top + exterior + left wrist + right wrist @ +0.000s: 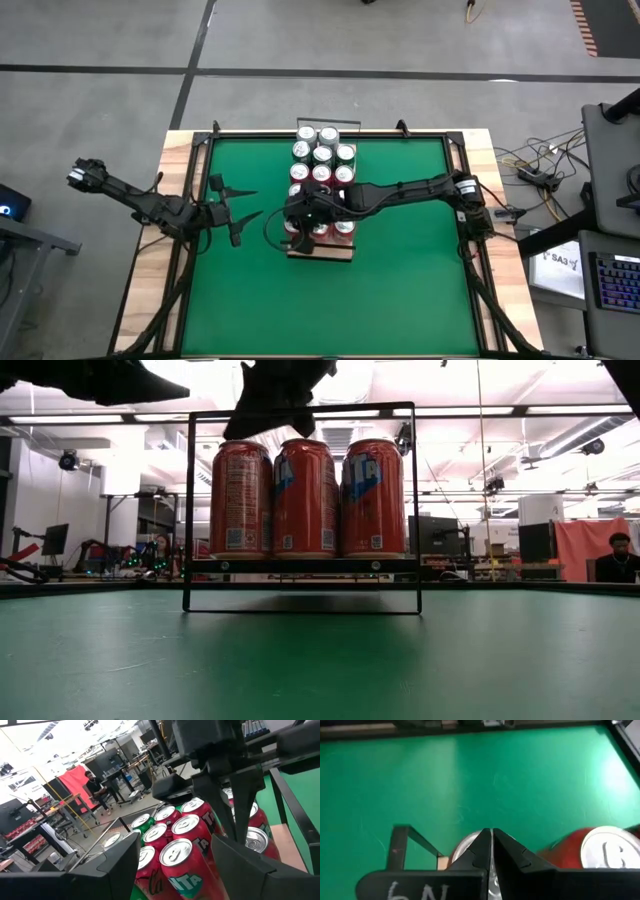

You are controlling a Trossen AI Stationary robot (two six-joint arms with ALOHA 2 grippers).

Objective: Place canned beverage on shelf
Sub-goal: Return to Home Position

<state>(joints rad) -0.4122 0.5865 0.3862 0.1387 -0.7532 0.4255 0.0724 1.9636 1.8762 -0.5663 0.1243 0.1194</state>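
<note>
The shelf (320, 253) is a pale wood board with black end rails (187, 510), standing mid-mat. Three red cans (305, 498) stand upright on it side by side. My right gripper (300, 218) is shut and points down over the can at the shelf's left end (240, 498). In the right wrist view the shut gripper (491, 837) is above that can's silver top (466, 846). My left gripper (238, 210) hovers open and empty over the mat, left of the shelf, facing the cans (180, 850). My right gripper's shut fingertips come from above onto or just over the top of the left-end can (466, 846). I cannot tell whether they touch it. The can stands upright on the shelf board.
Several more cans (322, 155) stand in rows on the shelf behind the front three, toward the far edge. A black frame borders the mat (455, 150). Bare mat lies on the near side and to the right. People sit in the room beyond (618, 560).
</note>
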